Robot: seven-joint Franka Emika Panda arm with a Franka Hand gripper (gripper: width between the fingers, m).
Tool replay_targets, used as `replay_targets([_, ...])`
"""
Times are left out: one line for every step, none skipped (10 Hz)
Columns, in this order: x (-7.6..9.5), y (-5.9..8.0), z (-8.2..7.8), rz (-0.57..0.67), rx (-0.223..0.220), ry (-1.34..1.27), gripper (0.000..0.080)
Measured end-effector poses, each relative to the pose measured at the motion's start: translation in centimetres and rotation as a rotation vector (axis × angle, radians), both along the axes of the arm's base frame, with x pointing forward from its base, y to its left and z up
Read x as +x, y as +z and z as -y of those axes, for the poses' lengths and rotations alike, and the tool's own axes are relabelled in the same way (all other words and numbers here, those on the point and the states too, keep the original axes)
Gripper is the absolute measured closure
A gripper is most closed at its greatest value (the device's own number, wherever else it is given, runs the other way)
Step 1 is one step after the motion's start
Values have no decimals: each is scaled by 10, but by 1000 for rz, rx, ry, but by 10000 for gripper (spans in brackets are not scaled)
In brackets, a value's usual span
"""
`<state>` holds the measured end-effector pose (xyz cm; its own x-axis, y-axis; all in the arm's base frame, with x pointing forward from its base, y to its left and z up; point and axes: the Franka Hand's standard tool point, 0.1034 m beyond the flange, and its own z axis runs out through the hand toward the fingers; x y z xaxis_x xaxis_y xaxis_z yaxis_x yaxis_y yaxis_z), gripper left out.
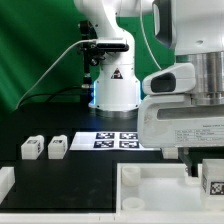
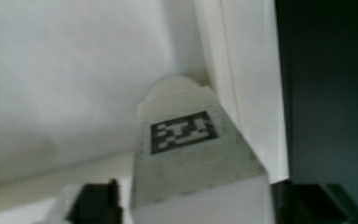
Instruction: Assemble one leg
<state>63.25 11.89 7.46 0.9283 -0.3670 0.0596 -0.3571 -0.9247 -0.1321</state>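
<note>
On the black tabletop (image 1: 45,172) lies the marker board (image 1: 108,140) with its black-and-white tags, flat and near the middle, while a large white tray-like part with raised rim (image 1: 150,195) stands at the front edge, and a green curtain (image 1: 35,50) hangs behind.

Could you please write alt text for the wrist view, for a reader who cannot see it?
The hand's open fingers are on either side of a white leg with a black-and-white square tag on its face, its tip against the raised rim of a large white tray-like part. A dark table surface lies beyond the rim.
</note>
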Motion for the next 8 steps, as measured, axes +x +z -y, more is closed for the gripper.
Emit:
replay_targets([0,0,2,-10,10,-96,452])
replay_targets([0,0,4,-24,28,-219,499])
replay_targets([1,0,8,-52,69,-445,499])
replay_targets([-2,0,7,-102,121,-689,499])
replay_targets([-2,-1,7,-145,178,-896,499])
replay_targets([-2,-1,6,-179,221,-1048,499])
replay_targets([-3,-1,4,-201,237,-1161,499])
replay_targets([-3,-1,3,-215,243,-1233,499])
